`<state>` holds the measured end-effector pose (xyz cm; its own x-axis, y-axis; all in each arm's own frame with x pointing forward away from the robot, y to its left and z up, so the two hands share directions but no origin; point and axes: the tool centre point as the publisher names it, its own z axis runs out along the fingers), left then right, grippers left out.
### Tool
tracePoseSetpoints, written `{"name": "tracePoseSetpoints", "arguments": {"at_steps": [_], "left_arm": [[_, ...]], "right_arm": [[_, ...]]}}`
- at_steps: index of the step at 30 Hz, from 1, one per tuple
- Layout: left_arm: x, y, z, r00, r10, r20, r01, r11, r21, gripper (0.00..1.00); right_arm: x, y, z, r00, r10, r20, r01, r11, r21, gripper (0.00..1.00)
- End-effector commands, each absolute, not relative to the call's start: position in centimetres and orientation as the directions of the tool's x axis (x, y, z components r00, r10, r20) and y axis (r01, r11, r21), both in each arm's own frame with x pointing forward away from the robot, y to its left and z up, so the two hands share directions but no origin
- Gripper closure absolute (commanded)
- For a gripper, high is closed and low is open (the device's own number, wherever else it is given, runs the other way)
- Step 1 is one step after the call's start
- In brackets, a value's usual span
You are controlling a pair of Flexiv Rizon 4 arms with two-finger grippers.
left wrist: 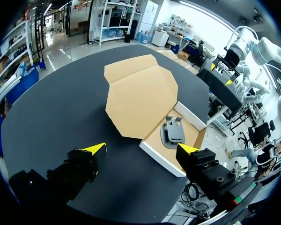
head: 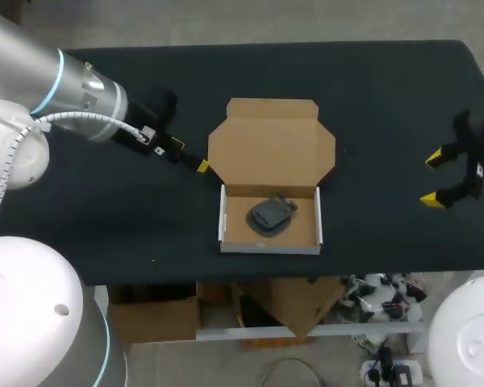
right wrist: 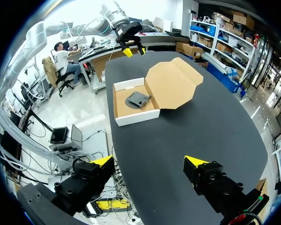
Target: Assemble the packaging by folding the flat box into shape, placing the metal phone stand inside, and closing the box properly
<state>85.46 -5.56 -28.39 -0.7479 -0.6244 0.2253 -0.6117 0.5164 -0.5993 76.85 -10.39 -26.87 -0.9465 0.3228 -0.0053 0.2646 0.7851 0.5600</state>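
A: Which step is in hand?

B: The box [head: 270,248] is seen already folded into shape, near the front edge of the table [head: 105,234]. The metal phone stand [head: 271,214] is lying inside it. Closing is therefore judged to be the step in hand, since the lid [head: 272,145] is laid back flat on the table behind the box.

A: How are the grippers held?

B: The left gripper [head: 190,155] is held with its 2 fingers apart and empty, just beside the lid's left edge. The right gripper [head: 433,178] is likewise spread and empty, well apart from the box.

A: What is called for next?

B: The lid would need to be caught at an edge and swung over the box. Its tuck flap [head: 272,107] would then be pushed inside, with the box probably steadied by the other gripper.
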Motion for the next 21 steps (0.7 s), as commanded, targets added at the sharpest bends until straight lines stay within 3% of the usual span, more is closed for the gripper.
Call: {"name": "tracePoseSetpoints", "arguments": {"at_steps": [1,21], "left_arm": [[87.1,-4.0,-29.3,-0.755,-0.603,0.256,-0.609,0.501,-0.615,0.0],[93.9,-3.1,-31.9,-0.791,-0.475,0.385,-0.596,0.461,-0.657,0.0]], "right_arm": [[78.0,-9.9,-26.3,-0.955,0.295,0.009,0.249,0.788,0.563,0.0],[82.3,-7.9,-25.2,-0.975,0.22,0.026,0.201,0.83,0.52,0.0]]}}
